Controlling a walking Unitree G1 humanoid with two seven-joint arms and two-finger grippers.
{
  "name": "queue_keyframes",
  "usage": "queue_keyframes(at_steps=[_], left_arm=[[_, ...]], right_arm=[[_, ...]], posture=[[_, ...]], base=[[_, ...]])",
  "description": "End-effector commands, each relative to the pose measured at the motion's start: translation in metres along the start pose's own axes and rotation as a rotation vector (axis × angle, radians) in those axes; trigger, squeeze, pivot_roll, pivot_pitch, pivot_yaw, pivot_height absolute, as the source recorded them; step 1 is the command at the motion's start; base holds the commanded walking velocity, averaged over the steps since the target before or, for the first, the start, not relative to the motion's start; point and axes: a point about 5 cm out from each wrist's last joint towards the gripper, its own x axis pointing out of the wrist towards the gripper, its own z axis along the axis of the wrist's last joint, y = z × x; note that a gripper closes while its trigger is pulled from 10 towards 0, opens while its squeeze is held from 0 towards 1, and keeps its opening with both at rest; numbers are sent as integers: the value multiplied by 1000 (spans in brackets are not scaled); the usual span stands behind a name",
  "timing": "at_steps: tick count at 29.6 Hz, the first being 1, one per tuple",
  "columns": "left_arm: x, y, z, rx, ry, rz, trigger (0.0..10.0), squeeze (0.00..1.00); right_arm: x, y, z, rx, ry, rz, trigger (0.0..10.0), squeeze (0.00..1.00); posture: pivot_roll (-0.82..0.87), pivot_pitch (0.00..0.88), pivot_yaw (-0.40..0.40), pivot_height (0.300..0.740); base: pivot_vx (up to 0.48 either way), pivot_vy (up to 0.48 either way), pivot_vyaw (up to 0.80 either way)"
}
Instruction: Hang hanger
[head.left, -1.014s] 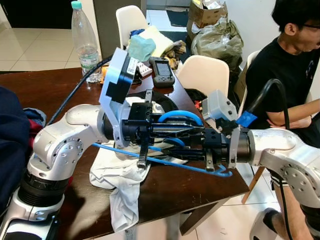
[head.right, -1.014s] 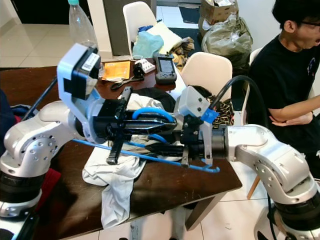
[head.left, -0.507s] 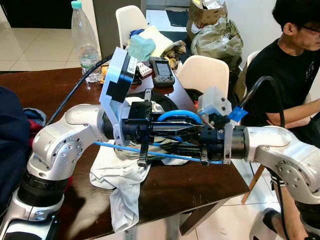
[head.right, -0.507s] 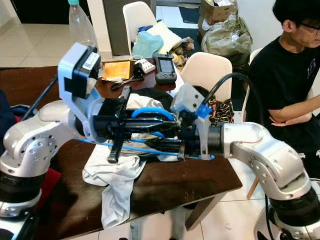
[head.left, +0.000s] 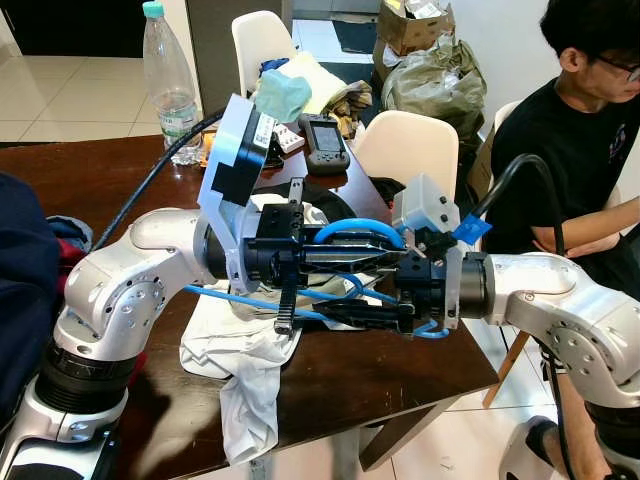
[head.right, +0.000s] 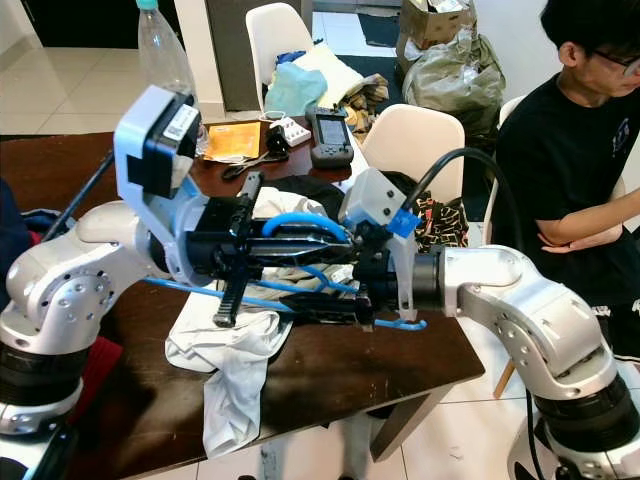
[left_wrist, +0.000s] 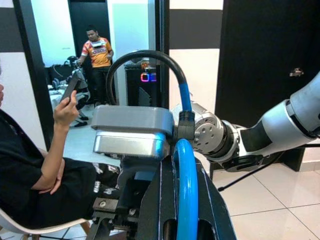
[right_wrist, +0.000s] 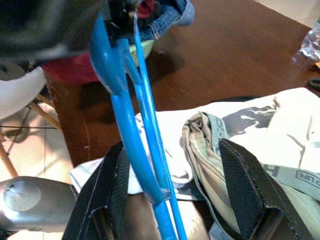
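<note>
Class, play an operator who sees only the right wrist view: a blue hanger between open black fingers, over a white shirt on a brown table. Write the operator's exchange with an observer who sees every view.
Operator: My right gripper straddles the hanger. What holds its top?
Observer: The left gripper, shut on the hook, above the table.
Operator: Anyone close by?
Observer: A person in black sits on the robot's right, past the table's corner.
</note>
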Motion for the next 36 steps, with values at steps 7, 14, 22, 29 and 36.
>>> queue_keyframes(at_steps=[7,14,22,29,36], left_arm=[[9,-8,7,29,-50,-71,10000,0],[10,-8,7,29,-52,-72,10000,0],[10,-8,7,29,-54,-73,10000,0],[10,-7,7,32,-47,-75,10000,0],[6,-7,6,3,-38,-93,10000,706]], right_arm=[[9,6,-9,-22,88,18,10000,0],[10,2,-12,-22,124,-5,5725,0],[10,1,-10,-9,106,-2,0,0],[9,0,-8,-17,106,6,0,0],[9,-1,-9,-20,109,0,0,0]], posture=[[94,119,-30,740],[95,119,-30,740],[94,119,-29,740],[89,133,-34,740],[89,140,-35,740]], base=[[0,0,0],[0,0,0],[0,0,0],[0,0,0],[0,0,0]])
